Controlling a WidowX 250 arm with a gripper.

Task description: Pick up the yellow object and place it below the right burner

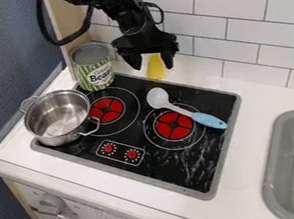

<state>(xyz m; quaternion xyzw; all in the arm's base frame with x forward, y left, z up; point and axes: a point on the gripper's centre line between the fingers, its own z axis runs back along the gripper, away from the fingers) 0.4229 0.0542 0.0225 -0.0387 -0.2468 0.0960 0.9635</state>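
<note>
up at the back of the stove [220, 160], the black gripper [153, 67] hangs down with its two fingers spread wide, and i think it has not got hold of anything. the yellow thing [155, 67] is right there between them, by the stove's back edge. it is nearer the finger on the spoon side, with a bit of a gap on the can side. its long way runs up and down, so the fingers look set to squeeze its two long sides. i can't tell if it stands or lies flat. the can [95, 70] is just beside the gripper and could get bumped. next comes the spoon [185, 109], across part of the right burner [172, 129]. the yellow thing has to go past both, to the front.
</note>
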